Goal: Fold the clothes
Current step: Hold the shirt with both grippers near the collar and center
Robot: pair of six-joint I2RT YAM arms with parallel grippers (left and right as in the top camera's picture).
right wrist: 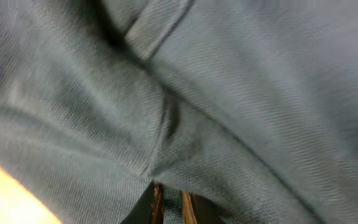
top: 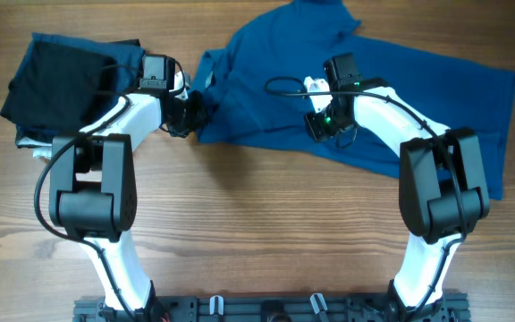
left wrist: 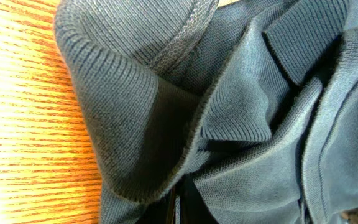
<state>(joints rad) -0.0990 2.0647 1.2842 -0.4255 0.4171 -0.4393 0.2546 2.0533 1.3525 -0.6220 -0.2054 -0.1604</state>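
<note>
The medium-blue T-shirt (top: 418,89) lies rumpled across the back right of the table, its left edge bunched near the middle. My left gripper (top: 193,114) is at that bunched left edge. In the left wrist view its jaws (left wrist: 179,208) are shut on a fold of the shirt (left wrist: 260,124), next to a ribbed hem. My right gripper (top: 318,125) is over the shirt's middle. In the right wrist view its jaws (right wrist: 169,202) are slightly open at a ridge of the shirt (right wrist: 229,93), which fills the view.
A stack of folded black and dark navy garments (top: 61,80) sits at the back left, with a white-grey garment (top: 32,143) showing under its front edge. Bare wooden table (top: 257,224) lies in front of the shirt.
</note>
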